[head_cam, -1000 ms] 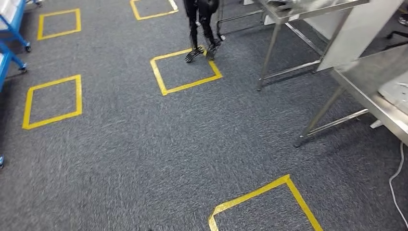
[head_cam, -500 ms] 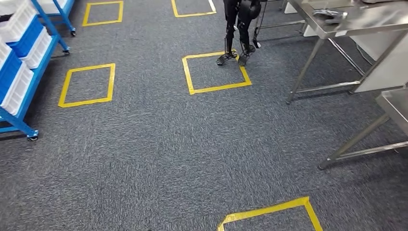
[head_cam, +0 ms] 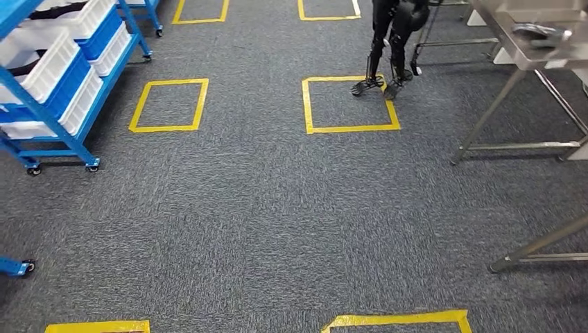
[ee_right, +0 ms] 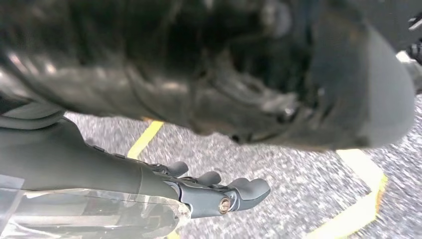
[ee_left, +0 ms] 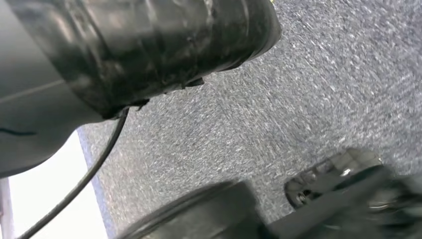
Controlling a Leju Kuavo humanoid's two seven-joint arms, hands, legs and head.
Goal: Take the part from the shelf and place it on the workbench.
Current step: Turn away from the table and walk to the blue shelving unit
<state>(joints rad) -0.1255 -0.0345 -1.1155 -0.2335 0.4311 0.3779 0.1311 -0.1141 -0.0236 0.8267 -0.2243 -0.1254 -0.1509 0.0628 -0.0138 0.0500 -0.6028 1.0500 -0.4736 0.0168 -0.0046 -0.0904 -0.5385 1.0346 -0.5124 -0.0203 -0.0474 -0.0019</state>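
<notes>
The blue shelf [head_cam: 41, 114] stands at the left in the head view, on castors, with white bins [head_cam: 66, 45] on its levels. Dark parts [head_cam: 38, 67] lie in some bins, too small to make out. The steel workbench [head_cam: 516, 66] is at the far right, with a grey metal part [head_cam: 542, 31] on its top. My right hand [ee_right: 209, 191] hangs over the carpet with its fingers stretched out and holds nothing. A smooth grey surface [ee_left: 25, 139] lies at the edge of the left wrist view; I cannot make out the fingers of my left hand.
Another dark robot [head_cam: 392, 41] stands at the far corner of a yellow taped square [head_cam: 350, 104]. More yellow squares [head_cam: 170, 104] mark the grey carpet. A second bench's legs [head_cam: 537, 250] reach in at the right. A blue castor frame [head_cam: 14, 266] sits at the left edge.
The camera has swung left: the blue shelf has come into view, and the benches, the squares and the other robot have slid right. Nothing was picked up.
</notes>
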